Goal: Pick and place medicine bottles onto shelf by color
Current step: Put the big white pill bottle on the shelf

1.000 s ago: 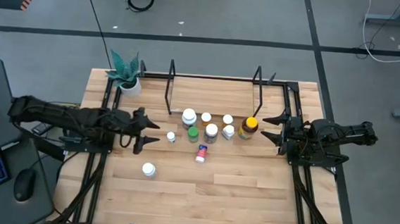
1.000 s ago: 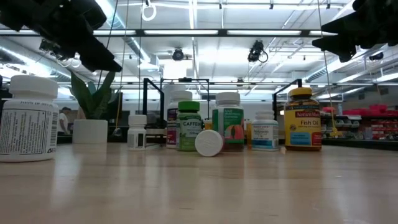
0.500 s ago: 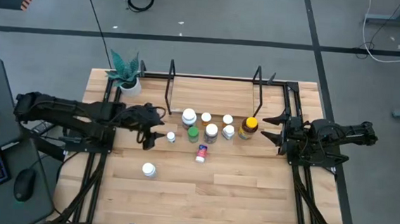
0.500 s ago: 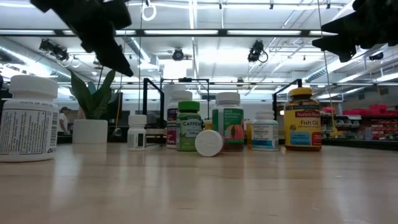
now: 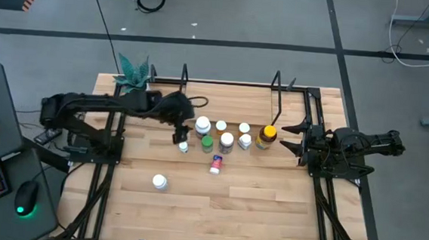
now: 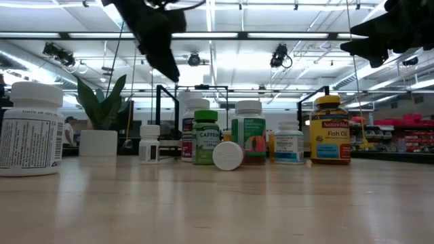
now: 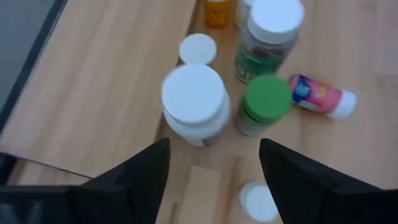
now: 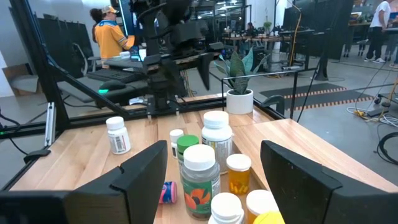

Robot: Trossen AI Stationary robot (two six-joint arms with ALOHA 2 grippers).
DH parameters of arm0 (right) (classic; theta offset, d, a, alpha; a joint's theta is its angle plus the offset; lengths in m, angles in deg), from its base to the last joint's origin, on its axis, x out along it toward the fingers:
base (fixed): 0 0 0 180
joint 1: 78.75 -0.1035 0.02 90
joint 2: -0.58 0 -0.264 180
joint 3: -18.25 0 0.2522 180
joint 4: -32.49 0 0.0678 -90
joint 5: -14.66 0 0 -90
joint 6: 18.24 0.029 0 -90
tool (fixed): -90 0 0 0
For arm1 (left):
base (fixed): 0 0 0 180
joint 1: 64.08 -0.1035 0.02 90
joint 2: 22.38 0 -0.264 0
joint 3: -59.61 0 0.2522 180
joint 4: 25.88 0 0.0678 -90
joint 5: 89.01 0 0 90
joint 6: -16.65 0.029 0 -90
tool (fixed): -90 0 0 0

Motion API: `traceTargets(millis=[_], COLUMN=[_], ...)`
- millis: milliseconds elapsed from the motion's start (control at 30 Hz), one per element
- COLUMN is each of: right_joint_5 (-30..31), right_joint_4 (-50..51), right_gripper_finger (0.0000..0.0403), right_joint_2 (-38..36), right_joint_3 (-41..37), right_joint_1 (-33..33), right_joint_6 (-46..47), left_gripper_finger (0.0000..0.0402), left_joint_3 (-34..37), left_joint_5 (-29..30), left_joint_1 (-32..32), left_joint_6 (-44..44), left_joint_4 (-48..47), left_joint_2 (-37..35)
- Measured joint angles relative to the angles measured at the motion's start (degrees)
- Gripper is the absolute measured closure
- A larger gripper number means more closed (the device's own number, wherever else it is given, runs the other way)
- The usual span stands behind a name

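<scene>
Now the left gripper, fingers wide, hangs over the tiny white bottle; it looks light, hard and slippery, so grab its sides.

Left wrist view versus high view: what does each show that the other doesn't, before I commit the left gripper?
Left wrist only: the left gripper close up, its fingers apart with nothing between them.
High only: the potted plant, a lone white bottle standing apart from the cluster, and the right gripper waiting beside the amber bottle.
Both: the shelf along the far edge, the large white-capped bottle, the green-capped bottle, the pink bottle lying on its side, and the small white bottle.
</scene>
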Motion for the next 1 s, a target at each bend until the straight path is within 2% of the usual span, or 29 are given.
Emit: traceTargets(millis=[200, 433, 600, 1000], right_joint_5=[0.0, 0.0, 0.0, 0.0], right_joint_4=[0.0, 0.0, 0.0, 0.0], right_gripper_finger=[0.0137, 0.0137, 0.0137, 0.0137], right_joint_2=[0.0, 0.0, 0.0, 0.0], right_joint_3=[0.0, 0.0, 0.0, 0.0], right_joint_1=[0.0, 0.0, 0.0, 0.0], right_joint_6=[0.0, 0.0, 0.0, 0.0], left_gripper_finger=[0.0102, 0.0097, 0.0097, 0.0061], left_joint_3=[-8.9, -16.4, -17.6, -17.6], left_joint_5=[-2.7, -8.8, -11.8, -12.2], left_joint_1=[-1.9, -5.6, -7.1, -7.4], left_joint_6=[4.2, 5.0, 7.3, 9.1], left_joint_4=[-5.8, -11.3, -11.8, -13.9], left_joint_2=[7.6, 14.1, 17.3, 20.3])
